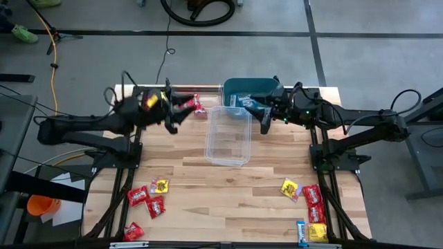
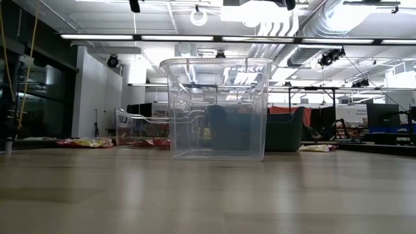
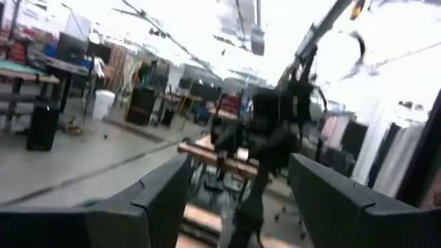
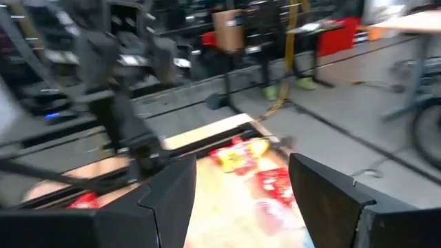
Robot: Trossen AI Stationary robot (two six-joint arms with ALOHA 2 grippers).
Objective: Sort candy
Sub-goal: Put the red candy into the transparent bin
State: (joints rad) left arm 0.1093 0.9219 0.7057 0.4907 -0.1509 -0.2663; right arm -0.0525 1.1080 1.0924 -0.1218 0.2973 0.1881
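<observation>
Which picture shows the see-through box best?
The low view: the see-through box stands in the middle, walls and rim plain against the room. The high view shows it from above, between both arms. Neither wrist view shows it.

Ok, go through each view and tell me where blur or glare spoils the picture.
High view: sharp, evenly lit, the clear tub and candy easy to read. Low view: bright ceiling strip lights, with the tub fairly crisp and the nearest tabletop soft. Left wrist view: smeared, ceiling washed out to white. Right wrist view: streaked with blur, the red and yellow candy only colour patches.
</observation>
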